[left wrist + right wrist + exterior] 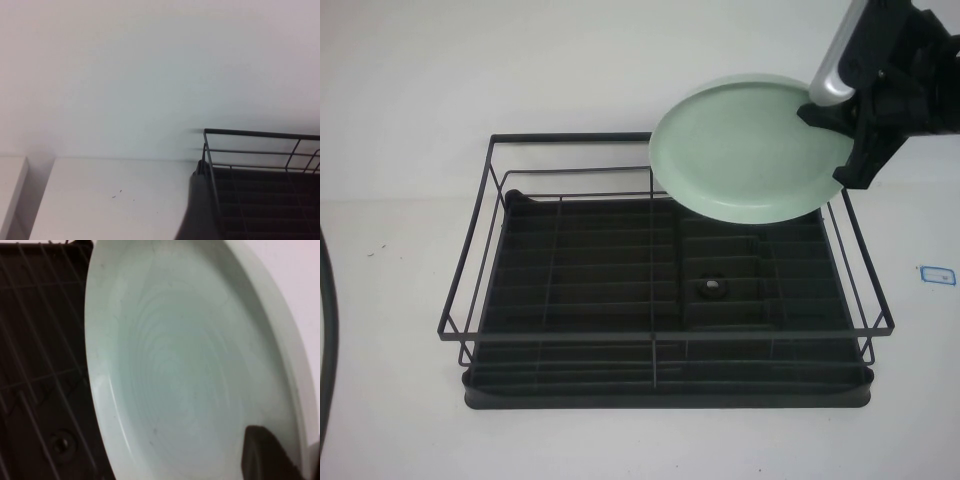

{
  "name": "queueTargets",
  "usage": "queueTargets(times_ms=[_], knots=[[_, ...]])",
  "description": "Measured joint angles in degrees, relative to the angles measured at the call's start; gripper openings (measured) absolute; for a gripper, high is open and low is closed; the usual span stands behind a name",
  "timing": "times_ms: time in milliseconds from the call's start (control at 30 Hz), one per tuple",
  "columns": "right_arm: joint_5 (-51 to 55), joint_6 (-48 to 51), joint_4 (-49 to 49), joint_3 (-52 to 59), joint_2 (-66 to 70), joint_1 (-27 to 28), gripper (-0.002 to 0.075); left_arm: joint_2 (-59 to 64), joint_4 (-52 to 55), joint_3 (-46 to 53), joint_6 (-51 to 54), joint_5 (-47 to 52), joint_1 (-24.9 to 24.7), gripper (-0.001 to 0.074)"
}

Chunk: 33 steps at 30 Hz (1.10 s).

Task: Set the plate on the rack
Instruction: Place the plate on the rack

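Carrying is the step in hand: the right claw (840,125) is closed on the rim of the plate (750,150) and holds it tilted in the air, above the far right corner of the rack (470,280), not touching its wires. I judge the next move asks for turning the plate more upright and lowering it between the small dividers of the rack, slowly, so the rim does not knock the tall frame. The left claw is not visible; its camera looks only at a corner of the rack and the white tabletop (100,200). I count one plate, one rack, and one small blue-edged label (937,274) lying on the tabletop, right of the rack.
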<state>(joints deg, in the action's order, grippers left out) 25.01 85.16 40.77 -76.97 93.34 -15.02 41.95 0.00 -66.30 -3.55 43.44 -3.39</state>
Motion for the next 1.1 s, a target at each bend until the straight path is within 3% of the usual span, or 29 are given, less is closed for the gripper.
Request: queueTargets(times_ms=[1100], knots=[[-6.5,11.8,10.8,-3.8,5.0,0.0,0.0083,0.0,0.6,0.0,0.0,-0.4,0.0,0.0470]])
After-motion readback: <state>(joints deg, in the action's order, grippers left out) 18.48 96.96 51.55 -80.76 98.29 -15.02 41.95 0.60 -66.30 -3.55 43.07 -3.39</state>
